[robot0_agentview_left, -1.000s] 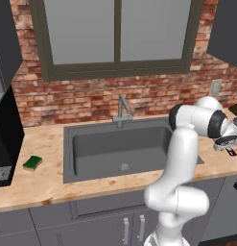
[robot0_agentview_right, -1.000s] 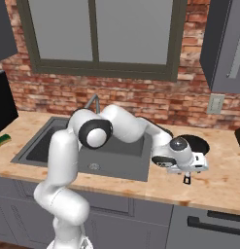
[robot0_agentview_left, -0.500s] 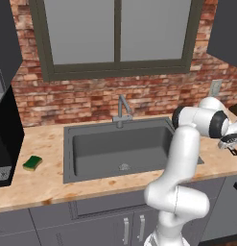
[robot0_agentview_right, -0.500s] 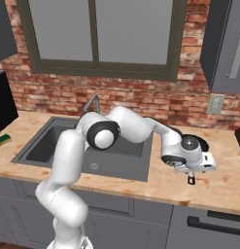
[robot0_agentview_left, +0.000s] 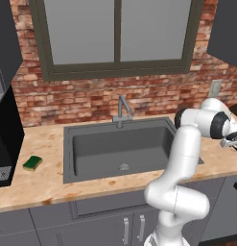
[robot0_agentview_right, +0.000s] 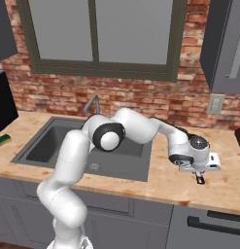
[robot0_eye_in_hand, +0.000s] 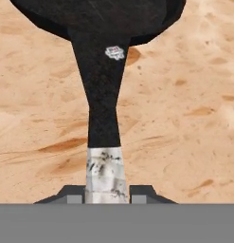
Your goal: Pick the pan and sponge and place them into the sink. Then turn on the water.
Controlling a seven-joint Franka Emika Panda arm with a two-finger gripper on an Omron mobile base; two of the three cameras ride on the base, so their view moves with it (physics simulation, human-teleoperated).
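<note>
- Hand view: small round black frying pan (robot0_eye_in_hand: pixel 102 52) with a straight black handle ending in a pale tip. The pan body fills the top of the frame; the handle runs straight down the centre to the bottom edge.
- Hand view: the jaws of the two-finger gripper (robot0_eye_in_hand: pixel 105 193) are clamped on the pale tip of the handle, one dark fingertip (robot0_eye_in_hand: pixel 71 194) touching each side of it at bottom centre.
- Hand view: the pan lies over the light wooden counter (robot0_eye_in_hand: pixel 184 118), whose orange-brown grain shows on both sides of the handle. Cannot tell whether the pan rests on it or is raised.
- Right base view: the white arm reaches from lower left across to the right of centre; its hand sits low over the counter at centre right, to the right of the basin.
- Right base view: large dark grey rectangular sink (robot0_agentview_right: pixel 53 141) occupies left of centre, with a slim grey metal faucet (robot0_agentview_right: pixel 92 103) at its rear edge.
- Left base view: the sink sits at frame centre, a round drain in its floor, with the faucet behind it against the red brick wall (robot0_agentview_left: pixel 81 98).
- Left base view: small rectangular sponge (robot0_agentview_left: pixel 32 163), dark green top over a yellow layer, lies on the counter at centre left, near the left rim of the sink but apart from it.
- Right base view: the sponge appears at the far left edge, on the counter.
- Left base view: the hand is at the right edge of the frame, partly cut off.
- Both base views: a dark-framed window (robot0_agentview_left: pixel 117 36) fills the top centre above the brick.
</note>
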